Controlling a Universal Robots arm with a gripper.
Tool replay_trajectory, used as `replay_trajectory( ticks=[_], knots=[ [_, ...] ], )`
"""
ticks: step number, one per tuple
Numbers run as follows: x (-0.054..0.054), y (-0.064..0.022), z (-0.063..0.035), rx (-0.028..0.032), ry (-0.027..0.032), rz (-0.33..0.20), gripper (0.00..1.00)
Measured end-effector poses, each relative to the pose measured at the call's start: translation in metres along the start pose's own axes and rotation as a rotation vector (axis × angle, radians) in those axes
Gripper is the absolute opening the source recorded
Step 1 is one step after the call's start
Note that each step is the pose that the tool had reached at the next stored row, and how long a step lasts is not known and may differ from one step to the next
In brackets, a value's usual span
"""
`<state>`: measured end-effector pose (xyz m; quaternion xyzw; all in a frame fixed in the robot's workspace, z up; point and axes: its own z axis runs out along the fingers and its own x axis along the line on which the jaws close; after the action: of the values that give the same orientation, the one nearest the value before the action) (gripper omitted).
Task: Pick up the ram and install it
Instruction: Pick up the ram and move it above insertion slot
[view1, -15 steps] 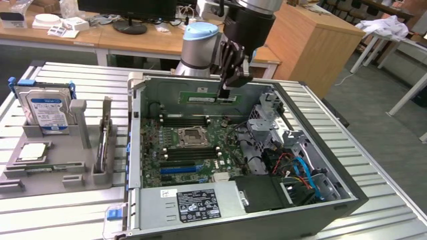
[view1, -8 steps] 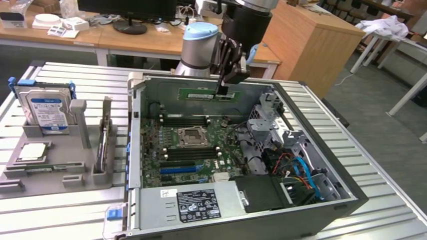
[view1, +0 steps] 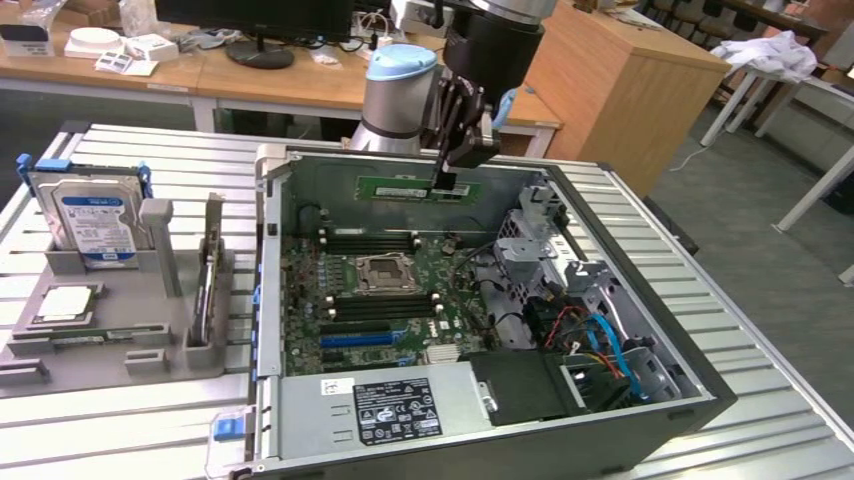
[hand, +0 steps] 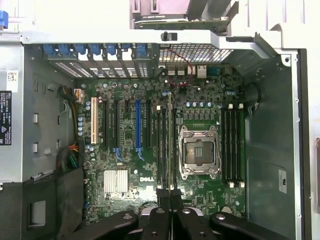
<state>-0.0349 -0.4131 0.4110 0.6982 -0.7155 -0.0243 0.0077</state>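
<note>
The ram (view1: 407, 189) is a thin green stick, held level above the far side of the open computer case (view1: 687, 395). My gripper (view1: 445, 186) is shut on it near one end. In the wrist view the ram (hand: 170, 145) shows edge-on as a thin line running out from my gripper (hand: 170, 192). It hangs over the black memory slots (hand: 162, 145) beside the CPU socket (hand: 199, 151), well above the motherboard (view1: 400, 300). Another bank of memory slots (hand: 232, 145) lies on the other side of the socket.
A grey holder (view1: 120, 330) at the exterior view's left carries a blue-labelled hard drive (view1: 96, 222). Inside the case are a power supply (view1: 387, 405), a drive cage (view1: 541, 240) and coloured cables (view1: 601, 345). Expansion slots (hand: 115, 125) sit beside the memory slots.
</note>
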Motion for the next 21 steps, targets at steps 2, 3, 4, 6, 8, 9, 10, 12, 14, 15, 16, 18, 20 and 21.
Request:
replay_trajectory(
  ticks=[2,3,4,6,8,9,10,12,14,15,16,18,20,21],
  knots=[
    [0.000,0.0000,0.0000,0.0000,0.0000,0.000,0.12],
    [0.000,0.0000,0.0000,0.0000,0.0000,0.000,0.12],
    [0.000,0.0000,0.0000,0.0000,-0.0001,0.000,0.12],
    [0.000,0.0000,0.0001,0.0000,0.0000,0.000,0.12],
    [0.000,0.0000,0.0016,0.0001,-0.0002,0.000,0.12],
    [0.000,0.0000,0.0027,0.0000,0.0000,0.000,0.12],
    [0.000,0.0000,0.0039,0.0000,-0.0001,0.000,0.12],
    [0.000,0.0000,0.0064,0.0001,-0.0001,0.000,0.12],
    [0.000,0.0000,0.0088,0.0000,0.0000,0.000,0.12],
    [0.000,0.0000,0.0103,0.0000,0.0000,0.000,0.12],
    [0.000,0.0000,0.0118,0.0000,0.0000,0.000,0.12],
    [0.000,0.0001,0.0149,0.0000,0.0000,0.000,0.12],
    [0.000,0.0002,0.0180,-0.0001,0.0000,0.000,0.12],
    [0.000,0.0003,0.0195,0.0000,-0.0001,0.000,0.12]
  ],
)
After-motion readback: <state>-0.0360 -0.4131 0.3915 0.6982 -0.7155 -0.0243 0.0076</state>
